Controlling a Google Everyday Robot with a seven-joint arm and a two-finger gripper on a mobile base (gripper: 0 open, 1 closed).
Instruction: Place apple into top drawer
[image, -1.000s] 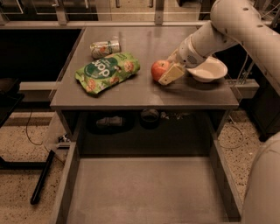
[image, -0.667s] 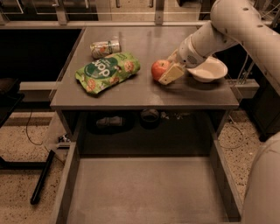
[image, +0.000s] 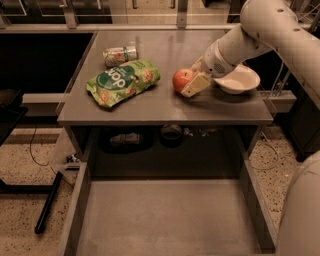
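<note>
Round red apple with yellowish patches (image: 181, 79): on the flat grey bench (image: 165, 47), right of centre, near the front edge. I judge it not yet lifted.

Cream two-finger pincer (image: 195, 83): pressed against the apple's right side, just left of the shallow white bowl (image: 242, 80). I cannot tell whether it is clamped or slack.

Wide grey top drawer (image: 165, 220): pulled out below the bench front, no apple in it.

Progress, my read: drawer ready and reach done, grasp unclear. Lift, carry and release are left.

Against 1.0 s and 0.7 s ago: apple, pincer and arm sit in the same places, so I see 0 movement.
</note>
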